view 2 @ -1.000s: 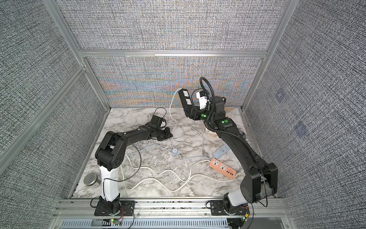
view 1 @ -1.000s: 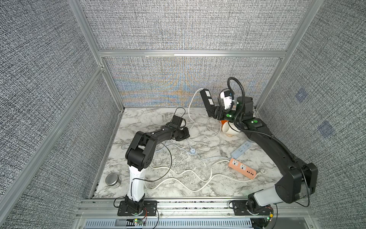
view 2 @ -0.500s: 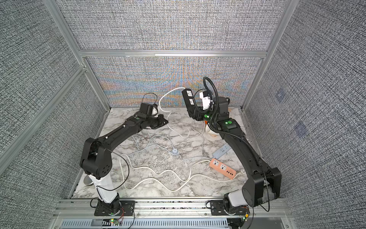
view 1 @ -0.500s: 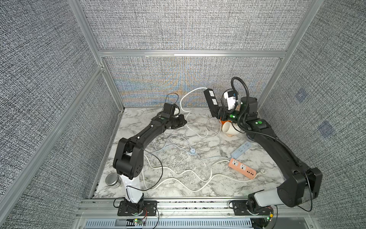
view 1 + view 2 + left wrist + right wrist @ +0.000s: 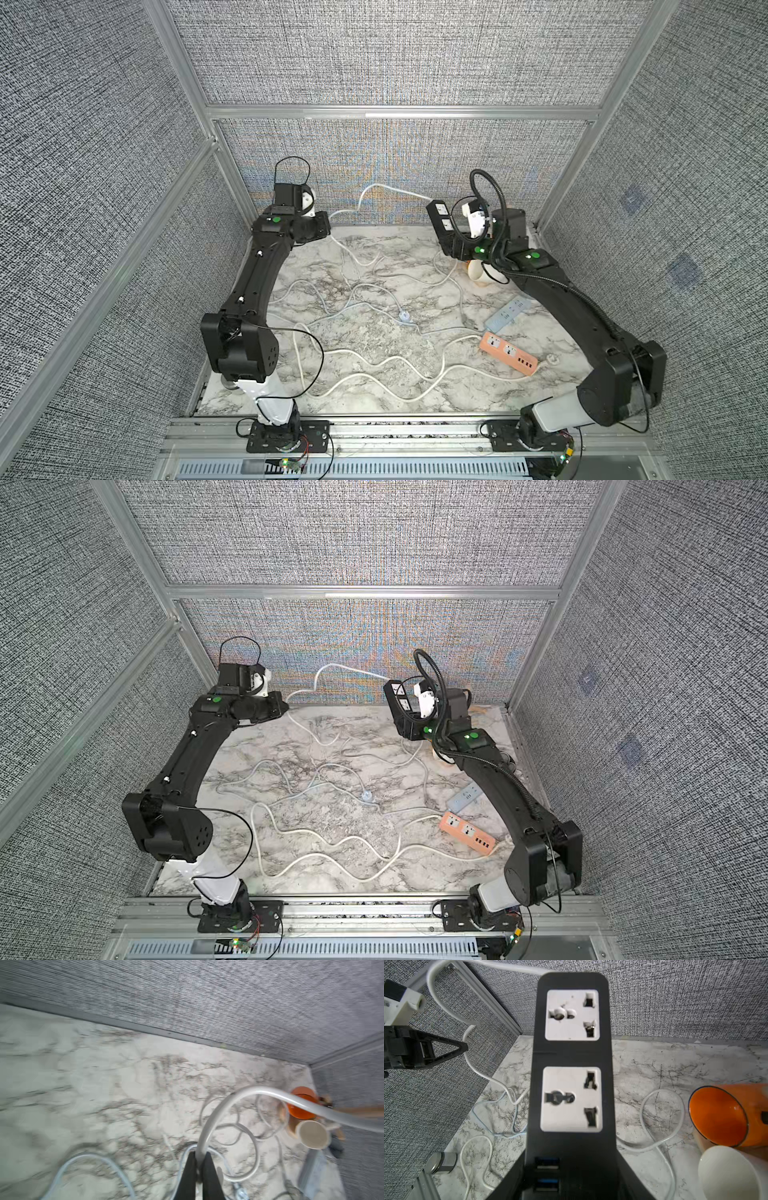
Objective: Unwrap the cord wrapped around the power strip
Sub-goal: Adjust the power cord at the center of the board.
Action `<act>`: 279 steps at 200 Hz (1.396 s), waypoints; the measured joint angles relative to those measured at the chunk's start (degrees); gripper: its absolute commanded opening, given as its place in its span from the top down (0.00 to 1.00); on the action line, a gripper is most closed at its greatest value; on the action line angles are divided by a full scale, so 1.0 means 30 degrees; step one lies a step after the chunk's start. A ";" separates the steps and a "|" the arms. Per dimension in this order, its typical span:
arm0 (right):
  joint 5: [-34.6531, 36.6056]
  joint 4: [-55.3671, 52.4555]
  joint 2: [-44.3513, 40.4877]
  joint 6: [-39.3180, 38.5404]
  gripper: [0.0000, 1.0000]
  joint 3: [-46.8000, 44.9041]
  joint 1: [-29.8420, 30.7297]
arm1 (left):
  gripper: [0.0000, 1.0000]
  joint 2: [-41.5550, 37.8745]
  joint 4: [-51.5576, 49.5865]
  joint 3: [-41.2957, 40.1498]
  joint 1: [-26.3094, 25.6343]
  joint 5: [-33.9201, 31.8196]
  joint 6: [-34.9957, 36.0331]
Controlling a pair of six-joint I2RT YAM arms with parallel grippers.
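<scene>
The black power strip [image 5: 440, 219] [image 5: 398, 700] [image 5: 572, 1053] stands raised at the back right, sockets facing the wrist camera. My right gripper [image 5: 452, 249] [image 5: 409, 729] [image 5: 571, 1167] is shut on its lower end, by the USB ports. Its white cord [image 5: 386, 189] [image 5: 341, 668] [image 5: 446, 1007] leaves the strip's top end and arcs through the air to the back left. There my left gripper [image 5: 329, 219] [image 5: 286, 706] [image 5: 199, 1154] is shut on the cord [image 5: 218, 1109]. No turn of cord shows on the strip's visible face.
An orange power strip [image 5: 507, 352] and a pale blue one [image 5: 510, 311] lie front right, their cords looping over the marble table [image 5: 374, 257]. An orange cup [image 5: 720, 1118] and a white cup [image 5: 729, 1174] lie behind the right arm. A metal cylinder [image 5: 444, 1164] sits near the left edge.
My left gripper has risen from the tabletop and swung to the back left with the cord, drawing it out in a raised arc. The right gripper and strip sank slightly.
</scene>
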 measured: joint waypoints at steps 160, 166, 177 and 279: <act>0.0284 0.0889 0.3461 0.1778 1.00 0.1071 0.2980 | 0.21 0.9712 -0.3439 0.6717 0.1705 -1.1519 0.5020; 0.0284 0.0903 0.3534 0.1785 1.00 0.1151 0.2994 | 0.19 0.9479 -0.3577 0.6521 0.1698 -1.1446 0.4852; 0.0255 0.0933 0.3657 0.1916 1.00 0.1319 0.3009 | 0.18 0.8808 -0.3789 0.5989 0.1683 -1.1220 0.4422; 0.0051 0.0758 0.4211 0.1909 1.00 0.2076 0.2375 | 0.35 0.1588 -0.1537 -0.3461 -0.3366 -0.2878 0.2062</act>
